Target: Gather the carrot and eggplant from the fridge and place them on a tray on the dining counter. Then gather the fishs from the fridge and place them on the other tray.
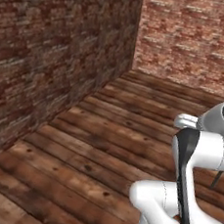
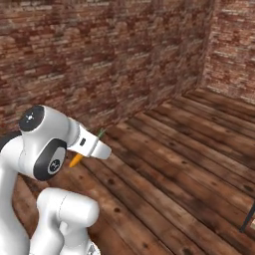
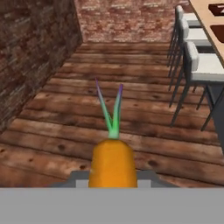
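Carrot (image 3: 112, 162) in transit, clamped in the gripper (image 3: 113, 181); fridge stage for it looks done, placing not yet done.

Left base view: arm rises at lower right over a plank floor (image 1: 95, 146), brick walls (image 1: 51, 53) meeting in a corner ahead. Base faces open floor, so I judge it is between fridge and counter.

Right base view: carrot shows as an orange tip below the white hand, with a green stem poking out above. The hand hides the fingers here, so their closure cannot be read from this side.

Hand view: carrot fills the lower middle, crown pointing away from the camera, two green-purple leaves standing up from it. Fingers narrow, closed on the carrot at either side of its body. At the right edge, a row of grey-seated stools (image 3: 197, 61) along the counter (image 3: 210, 17); two dark patches on its top are probably the trays (image 3: 218, 9), too cropped to be sure.

Progress: one item of several in hand, none seen placed. Left: reach the counter, set the carrot on a tray, then fetch the eggplant, then the fish for the other tray.
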